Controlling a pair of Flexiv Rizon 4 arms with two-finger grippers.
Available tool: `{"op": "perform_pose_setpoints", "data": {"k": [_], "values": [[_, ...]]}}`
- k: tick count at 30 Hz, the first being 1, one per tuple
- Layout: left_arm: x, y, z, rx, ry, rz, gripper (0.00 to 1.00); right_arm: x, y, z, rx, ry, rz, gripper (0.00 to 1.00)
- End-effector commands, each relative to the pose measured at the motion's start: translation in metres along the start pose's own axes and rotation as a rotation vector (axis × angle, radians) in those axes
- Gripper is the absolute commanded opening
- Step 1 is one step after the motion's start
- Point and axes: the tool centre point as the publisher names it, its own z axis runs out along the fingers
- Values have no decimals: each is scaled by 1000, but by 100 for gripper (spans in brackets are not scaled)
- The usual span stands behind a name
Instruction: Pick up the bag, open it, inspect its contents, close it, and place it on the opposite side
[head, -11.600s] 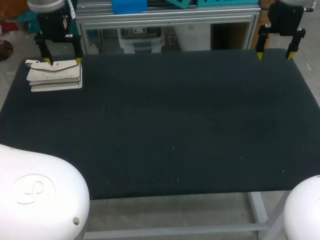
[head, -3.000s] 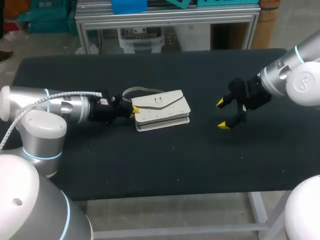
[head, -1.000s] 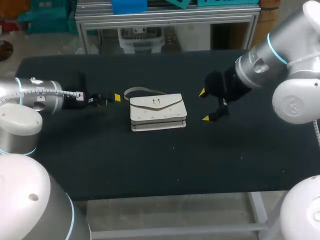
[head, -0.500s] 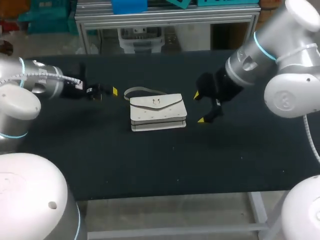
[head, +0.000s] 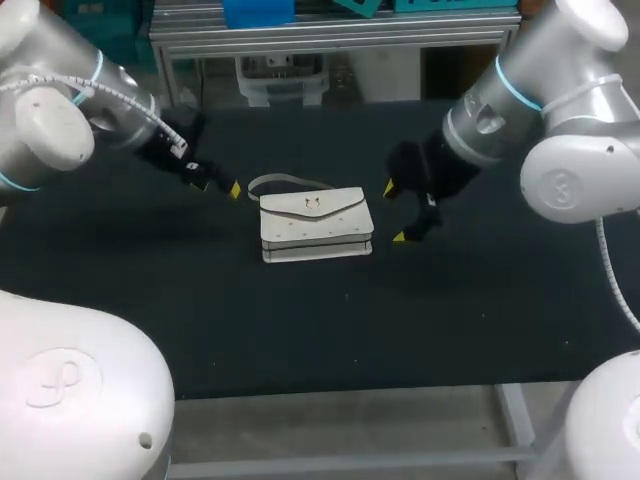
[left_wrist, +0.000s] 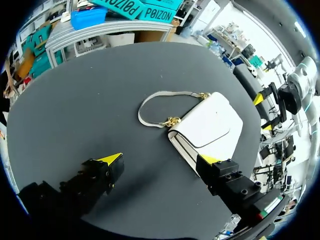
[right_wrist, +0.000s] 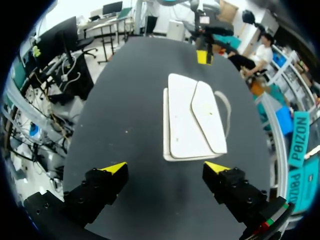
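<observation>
Two claws: both are standing wide and gripping nothing. The left claw is hovering just beside the strap end, and the right claw is hovering near the opposite short side. Neither is touching anything.
Handbag: the white handbag is lying flat, flap side up, near the middle of the dark tabletop, between the two claws.
Weight and stiffness: it is looking light for its size. The layered side edges are keeping their shape, so the body is probably going to behave semi-stiff rather than floppy.
Surface: the smooth, leather-like face is likely going to be slippery under hard fingertips.
Strap: the thin strap is curling loosely on the tabletop beyond the bag, joined by gold chain links. It is looking soft, and it may be swinging or snagging once the bag is lifted.
Where to hold: pinching the stacked body edges across their thickness is looking the safest way to lift it. For opening, the pointed flap is offering a free lower edge near the small clasp, while the other claw is pinning the body.
Hidden: the flap is lying shut, so the contents are not showing. The clasp is appearing too small to tell its type. The underside is not showing either. In the head view only one yellow tip of the left claw is standing out clearly.
</observation>
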Motion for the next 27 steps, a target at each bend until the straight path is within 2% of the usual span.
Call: {"op": "perform_pose_setpoints", "data": {"k": [1, 7, 13, 24, 27], "values": [[11, 9, -7, 21, -75, 256, 100, 2, 7, 7, 25, -38, -16, 100], [19, 25, -14, -50, -55, 440, 100, 0, 14, 15, 58, -86, -41, 100], [19, 25, -14, -50, -55, 440, 100, -1, 18, 21, 104, -124, -8, 100], [19, 25, -14, -50, -55, 440, 100, -1, 19, 21, 104, -126, 14, 100], [16, 19, -14, -29, -47, 551, 100, -3, 21, 23, 149, -200, -68, 100]]}}
